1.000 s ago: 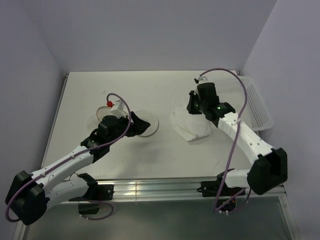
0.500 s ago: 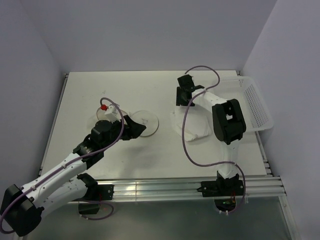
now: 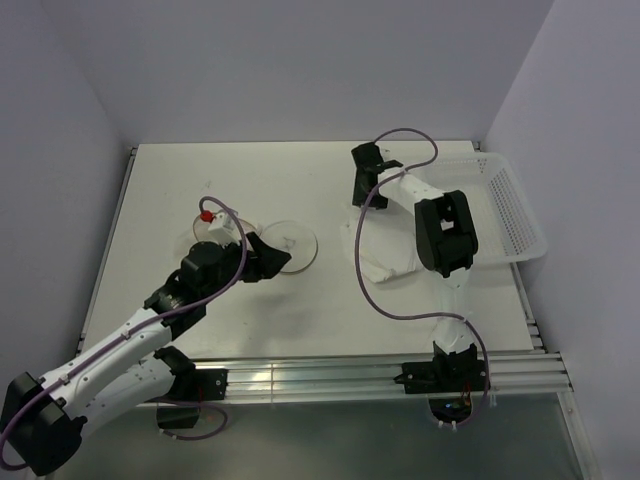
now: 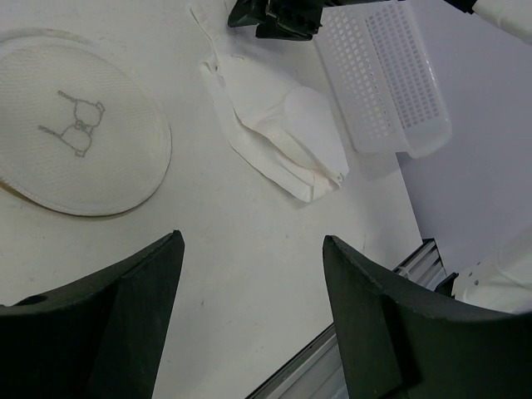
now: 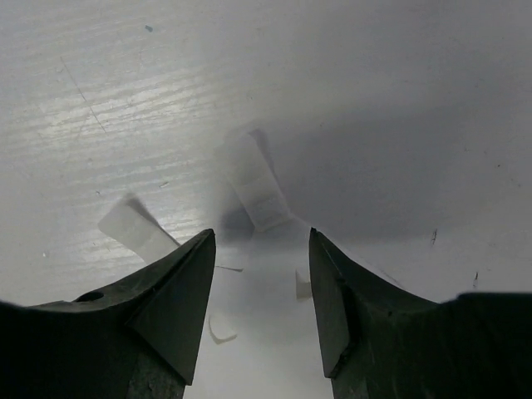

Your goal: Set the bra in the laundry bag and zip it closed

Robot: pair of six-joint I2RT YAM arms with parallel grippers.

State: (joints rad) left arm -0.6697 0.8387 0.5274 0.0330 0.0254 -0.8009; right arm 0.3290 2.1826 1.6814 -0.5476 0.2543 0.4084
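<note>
Tools apart: left tool point(image 4: 251, 243), right tool point(image 5: 262, 238); bra strap point(image 5: 258, 189) close-up from right wrist only.

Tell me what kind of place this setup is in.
Probably a robotics lab test cell, not a home: a white table boxed in by plain walls, robot arms bolted to a metal rail at its near edge, and laundry props on it: laundry bag, bra, plastic basket.
</note>
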